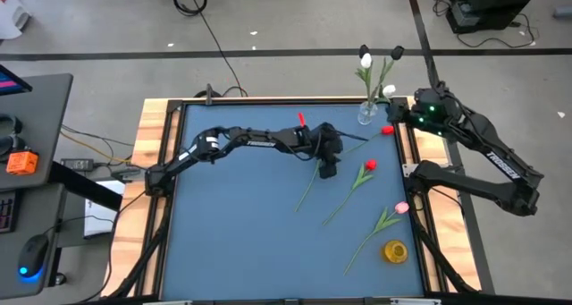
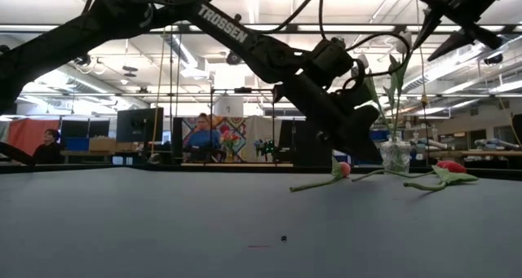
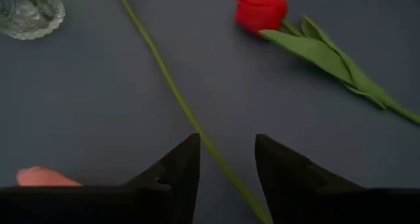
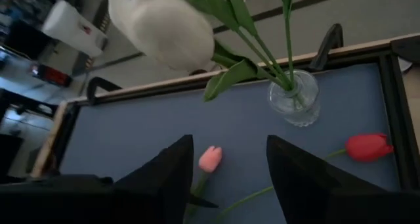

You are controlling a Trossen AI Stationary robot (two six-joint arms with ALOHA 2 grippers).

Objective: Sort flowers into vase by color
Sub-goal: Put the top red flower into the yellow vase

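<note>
A clear glass vase (image 1: 367,114) (image 4: 295,98) stands near the table's far right corner, holding two white tulips (image 4: 164,27) and two black tulips (image 1: 396,52). Loose tulips lie flat on the blue mat: a red one (image 1: 387,129) beside the vase, a red one (image 1: 369,165) (image 3: 261,10), a pink one (image 1: 401,208), and another pink head (image 4: 210,158). My left gripper (image 1: 329,168) (image 3: 226,140) is open and low over the mat. Its fingers stand on either side of a long green stem (image 3: 167,86). My right gripper (image 1: 396,114) (image 4: 226,145) is open, up beside the vase.
A small yellow container (image 1: 395,249) stands near the table's near right corner. A wooden frame (image 1: 161,144) borders the mat. The mat's left half is bare. People sit in the room beyond the table (image 2: 200,135).
</note>
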